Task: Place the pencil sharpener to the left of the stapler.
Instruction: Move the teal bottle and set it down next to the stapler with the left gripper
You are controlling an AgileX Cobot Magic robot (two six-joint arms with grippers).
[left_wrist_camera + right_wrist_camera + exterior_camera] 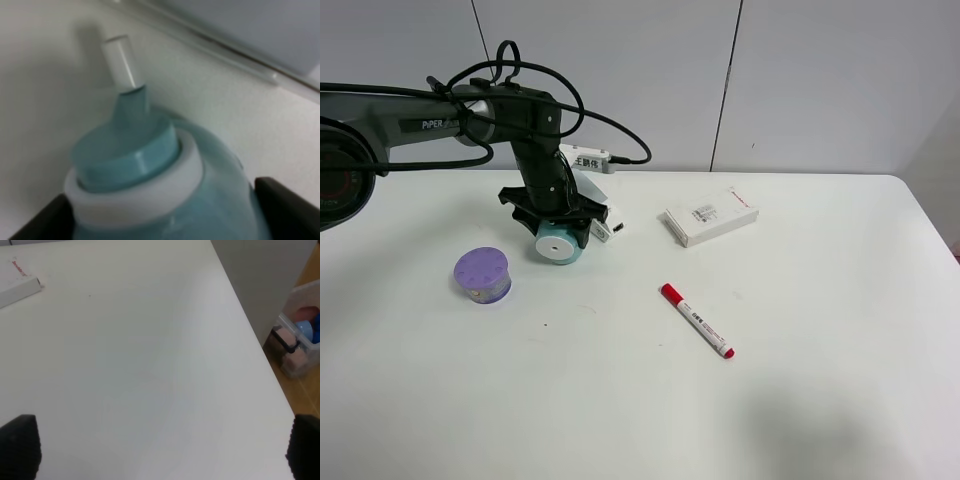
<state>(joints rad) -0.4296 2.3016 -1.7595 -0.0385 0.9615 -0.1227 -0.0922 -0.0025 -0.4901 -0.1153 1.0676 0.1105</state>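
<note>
My left gripper (560, 222) is shut on the teal pencil sharpener (558, 243), which is tilted so its white round base faces the high camera, low over the table. In the left wrist view the sharpener (150, 170) fills the picture, its white-banded neck pointing away, between dark fingers (285, 205). The white and grey stapler (594, 192) lies just behind and right of the gripper, mostly hidden by the arm. My right gripper (160, 450) stands open over bare table at the right; it does not show in the high view.
A purple dotted puck (482, 274) sits left of the sharpener. A flat white box (711, 215) lies at centre right, and a red-capped marker (697, 320) in front of it. A plastic bin (300, 340) stands off the table's right edge.
</note>
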